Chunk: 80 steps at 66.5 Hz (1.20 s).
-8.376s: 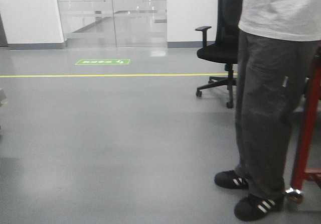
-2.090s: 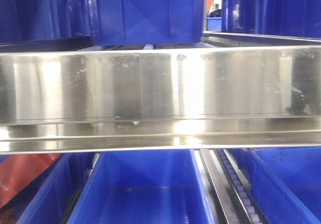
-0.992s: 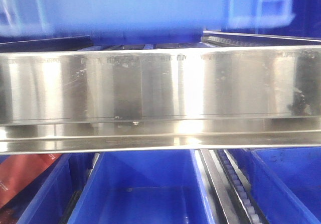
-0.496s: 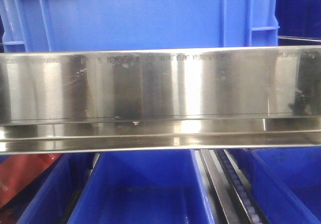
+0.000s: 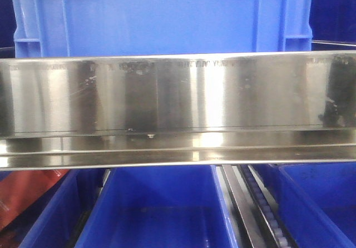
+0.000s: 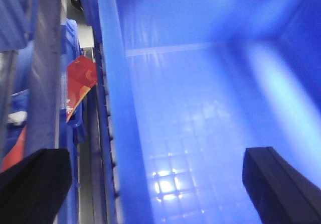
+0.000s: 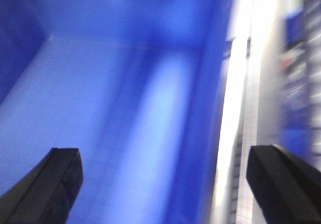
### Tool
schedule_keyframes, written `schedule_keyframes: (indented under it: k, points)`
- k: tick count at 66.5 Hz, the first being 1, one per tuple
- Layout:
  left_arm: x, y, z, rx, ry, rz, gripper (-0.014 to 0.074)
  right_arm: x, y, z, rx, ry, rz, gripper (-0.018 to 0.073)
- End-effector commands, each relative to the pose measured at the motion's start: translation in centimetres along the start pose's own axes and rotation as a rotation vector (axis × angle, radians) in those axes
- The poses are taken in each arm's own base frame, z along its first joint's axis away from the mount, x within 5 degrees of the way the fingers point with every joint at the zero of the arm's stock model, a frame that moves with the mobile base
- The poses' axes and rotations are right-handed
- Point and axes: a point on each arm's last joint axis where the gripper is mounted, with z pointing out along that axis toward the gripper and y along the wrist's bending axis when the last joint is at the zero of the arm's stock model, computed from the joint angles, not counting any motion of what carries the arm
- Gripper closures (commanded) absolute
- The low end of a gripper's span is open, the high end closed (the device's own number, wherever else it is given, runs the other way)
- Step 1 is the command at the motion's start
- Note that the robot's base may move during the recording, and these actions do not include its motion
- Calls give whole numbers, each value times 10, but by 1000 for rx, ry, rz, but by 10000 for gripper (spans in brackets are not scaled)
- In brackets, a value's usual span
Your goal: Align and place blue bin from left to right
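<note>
Front view, ribbed smooth-walled blue bin [image 5: 161, 17] behind brushed-steel rail [image 5: 178, 95], both hands spread wide.

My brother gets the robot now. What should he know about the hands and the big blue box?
Left gripper: open, one finger on each side of the blue bin's left wall.
Right gripper: open, straddling the bin's right wall.
Neither finger pair is seen pressing the wall.
The bin is empty and sits level behind the steel rail of the upper shelf, above the smaller bins below.
Done: the bin appears set down.
Left: lift both grippers clear and check alignment.
</note>
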Motion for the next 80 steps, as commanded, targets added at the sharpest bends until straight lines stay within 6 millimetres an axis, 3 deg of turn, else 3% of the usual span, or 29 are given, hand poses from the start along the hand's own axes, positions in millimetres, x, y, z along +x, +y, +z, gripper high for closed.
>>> schedule_keyframes:
  k: [1,10,19,28,42,51,66,80]
  points:
    - [-6,2,-38,-8,-62,9,40,-6,0,-38,43,-60,-46,86]
    - [-6,11,-78,-68,-110,37,162,-4,-2,-78,98,-94,-77,337]
    - [1,18,-104,-121,-135,59,424,1,-4,-108,144,-117,-97,626]
    - [24,23,-113,-125,-142,77,705,12,-4,-126,154,-145,-104,627]
    - [78,28,-117,-81,-212,30,707,48,-6,-140,148,-188,-114,627]
    - [116,32,-124,-52,-269,40,707,85,-10,-144,143,-231,-124,627]
    - [178,38,-137,-10,-350,43,707,162,-17,-150,132,-331,-147,627]
    - [226,44,-160,41,-533,42,707,235,-24,-156,137,-449,-186,627]
